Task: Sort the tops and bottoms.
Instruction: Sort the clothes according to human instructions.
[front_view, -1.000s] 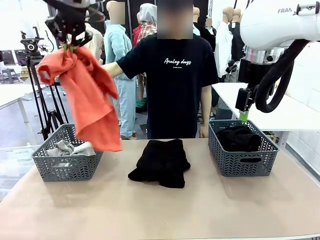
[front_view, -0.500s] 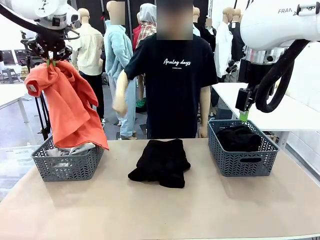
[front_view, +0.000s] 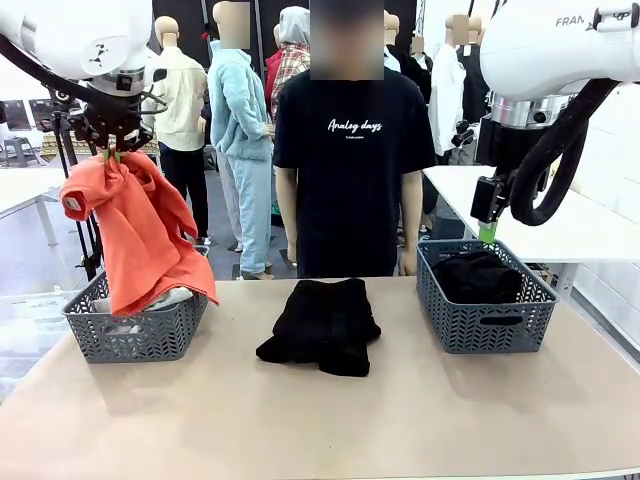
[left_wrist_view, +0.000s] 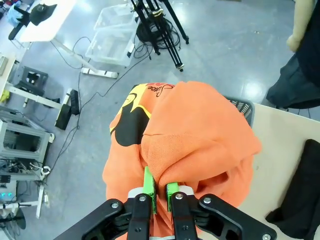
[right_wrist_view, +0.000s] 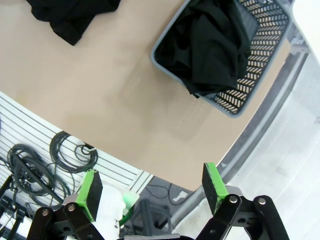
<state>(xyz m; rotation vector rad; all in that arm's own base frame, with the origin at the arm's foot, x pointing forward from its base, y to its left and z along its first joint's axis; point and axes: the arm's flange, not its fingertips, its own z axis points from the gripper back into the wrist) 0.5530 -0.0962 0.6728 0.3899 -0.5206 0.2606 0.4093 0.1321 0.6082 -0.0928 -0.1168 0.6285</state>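
The left jaws pinch the orange top (front_view: 140, 235) by its upper end. It hangs over the left basket (front_view: 140, 338), its hem draped across the near rim, and the grey top (front_view: 176, 297) lies inside. Black bottoms (front_view: 325, 325) lie mid-surface (front_view: 320, 420). More black cloth (front_view: 478, 275) fills the right basket (front_view: 485, 325), with the right jaws above it. A person (front_view: 345, 170) stands behind, arms down.

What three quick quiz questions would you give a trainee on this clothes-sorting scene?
1. True or false: the left gripper is shut on the orange top.
2. What lies in the right basket? A grey cloth, B black cloth, C nothing.
3. Fill in: the right gripper is ___.
Key: 1 true; 2 B; 3 open.
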